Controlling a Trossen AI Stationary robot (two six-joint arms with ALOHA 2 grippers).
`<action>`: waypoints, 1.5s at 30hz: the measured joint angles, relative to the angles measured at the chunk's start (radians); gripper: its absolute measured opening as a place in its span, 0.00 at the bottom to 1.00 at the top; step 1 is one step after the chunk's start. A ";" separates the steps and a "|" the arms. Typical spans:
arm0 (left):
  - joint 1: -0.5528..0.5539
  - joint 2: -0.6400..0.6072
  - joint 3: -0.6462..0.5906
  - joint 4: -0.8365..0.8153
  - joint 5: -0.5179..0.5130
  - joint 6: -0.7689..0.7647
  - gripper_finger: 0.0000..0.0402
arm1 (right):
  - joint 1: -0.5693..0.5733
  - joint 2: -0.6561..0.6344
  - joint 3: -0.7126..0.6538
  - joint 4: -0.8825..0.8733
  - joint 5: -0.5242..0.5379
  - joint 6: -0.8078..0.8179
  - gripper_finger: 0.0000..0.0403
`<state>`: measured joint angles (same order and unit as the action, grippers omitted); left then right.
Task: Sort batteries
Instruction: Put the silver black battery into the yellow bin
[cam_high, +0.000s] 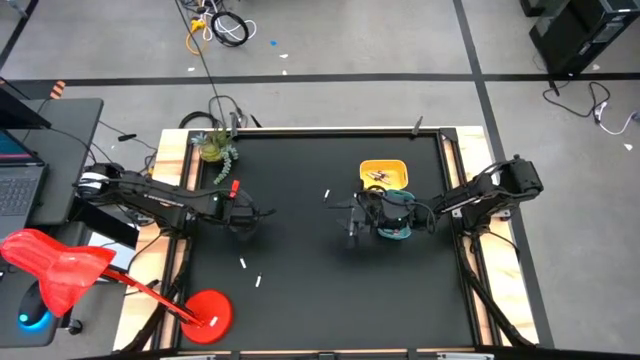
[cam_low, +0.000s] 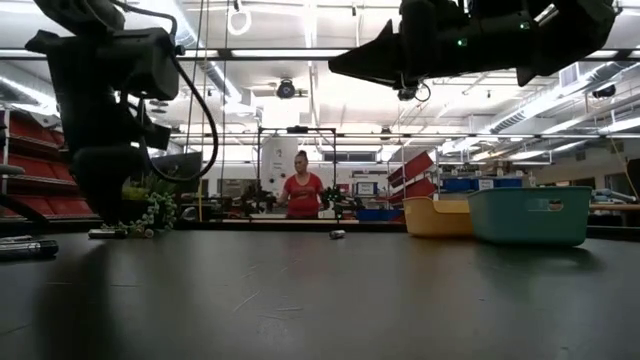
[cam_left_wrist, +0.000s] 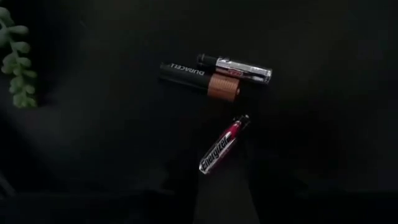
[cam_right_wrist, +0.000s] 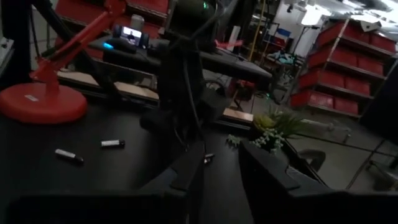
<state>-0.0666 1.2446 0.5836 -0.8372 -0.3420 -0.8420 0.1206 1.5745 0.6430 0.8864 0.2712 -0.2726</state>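
Note:
In the left wrist view a pink-and-silver battery lies on the table by the tip of my left gripper, which is open over it above the table's left half. Beyond it on the black table, a dark copper-ended battery and a silver-and-dark one lie side by side. Other loose batteries lie at mid table and near the front left. My right gripper stands level and open beside the teal tray, with nothing between its fingers. My left gripper does not hold the pink-and-silver battery. The fingers come steeply from above, and their dark shape against the dark table is hard to see. The battery lies slanted by the fingertips, clear of the two batteries beyond.
A yellow tray stands just behind the teal one. A small plant is at the far left corner, a red lamp base at the near left. A person stands far beyond the table.

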 joint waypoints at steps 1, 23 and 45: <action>0.000 0.000 -0.006 0.008 0.000 0.001 0.33 | -0.005 0.000 0.000 0.003 -0.009 0.000 0.27; 0.001 -0.005 -0.132 0.209 0.117 0.057 0.30 | -0.024 0.000 0.000 0.002 -0.046 0.015 0.27; -0.002 0.003 -0.053 0.154 0.083 0.153 0.00 | -0.033 0.000 0.000 -0.032 -0.046 0.036 0.27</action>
<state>-0.0682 1.2480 0.5310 -0.6835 -0.2587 -0.6888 0.0876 1.5745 0.6430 0.8548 0.2249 -0.2365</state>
